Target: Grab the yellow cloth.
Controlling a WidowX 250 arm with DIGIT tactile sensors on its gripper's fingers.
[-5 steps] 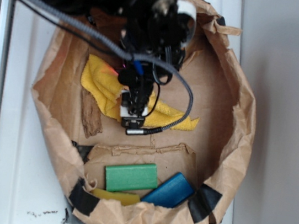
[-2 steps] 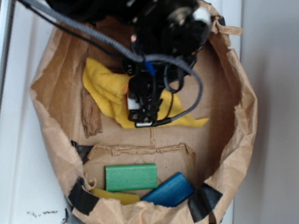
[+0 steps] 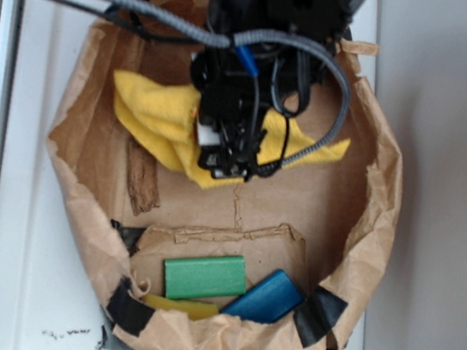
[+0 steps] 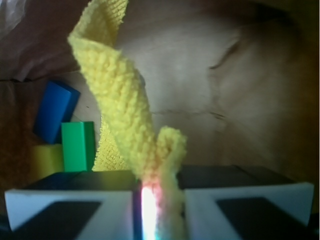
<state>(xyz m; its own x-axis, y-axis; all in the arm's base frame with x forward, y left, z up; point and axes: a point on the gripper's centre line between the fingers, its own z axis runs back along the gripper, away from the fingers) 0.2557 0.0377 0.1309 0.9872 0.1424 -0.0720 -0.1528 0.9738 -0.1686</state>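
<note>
The yellow cloth [image 3: 151, 111] hangs bunched inside the brown paper bag [image 3: 367, 211], lifted off the bag's floor in the exterior view. My gripper [image 3: 222, 160] is shut on a fold of it near its middle. In the wrist view the yellow cloth [image 4: 127, 105] rises as a twisted terry strip from between the two fingers [image 4: 75, 200], which pinch it tightly; my gripper [image 4: 160, 200] holds the fold at the centre. Part of the cloth is hidden behind the black arm.
At the bag's near end lie a green block [image 3: 204, 276], a blue block [image 3: 264, 297] and a small yellow block [image 3: 180, 307]. The same green block [image 4: 78, 145] and blue block [image 4: 55, 110] show at the wrist view's left. Crumpled bag walls surround everything.
The gripper has risen and moved toward the bag's far end with the cloth in it; the cloth has lifted and shifted with it, its corner trailing to the right.
</note>
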